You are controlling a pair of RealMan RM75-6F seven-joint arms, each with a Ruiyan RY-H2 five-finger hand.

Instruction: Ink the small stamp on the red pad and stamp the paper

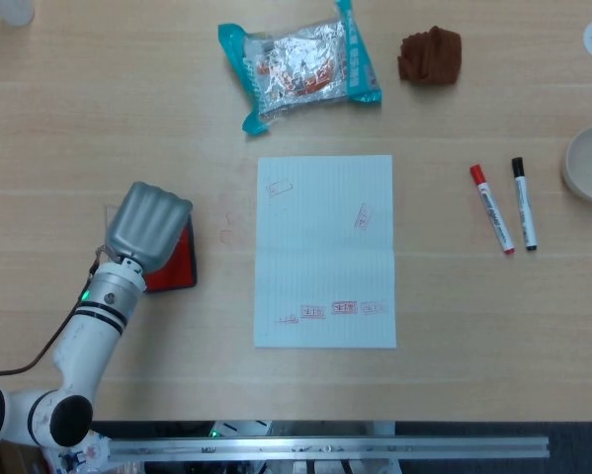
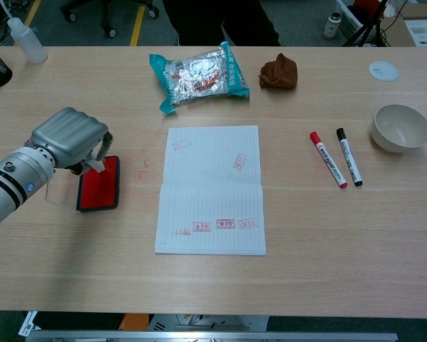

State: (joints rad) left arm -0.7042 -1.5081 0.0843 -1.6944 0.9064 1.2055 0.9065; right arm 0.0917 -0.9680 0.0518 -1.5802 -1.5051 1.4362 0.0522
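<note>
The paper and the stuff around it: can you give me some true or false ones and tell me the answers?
1. The paper already has red stamp marks. True.
2. The red pad lies on the paper. False: it lies on the table, apart from the paper.
3. Two markers lie between the paper and the bowl. True.
4. The left hand is over the bowl. False: it is by the red pad.
5. The snack bag is in the bowl. False: it is on the table.

one red rectangular ink pad (image 2: 99, 183) | one white lined paper sheet (image 2: 212, 189) | two marker pens, red-capped (image 2: 328, 159) and black-capped (image 2: 348, 157) | one teal foil snack packet (image 2: 201, 76) | one crumpled brown cloth (image 2: 279, 73) | one white bowl (image 2: 401, 128) | one clear squeeze bottle (image 2: 25, 40) | one white round lid (image 2: 383, 70)
</note>
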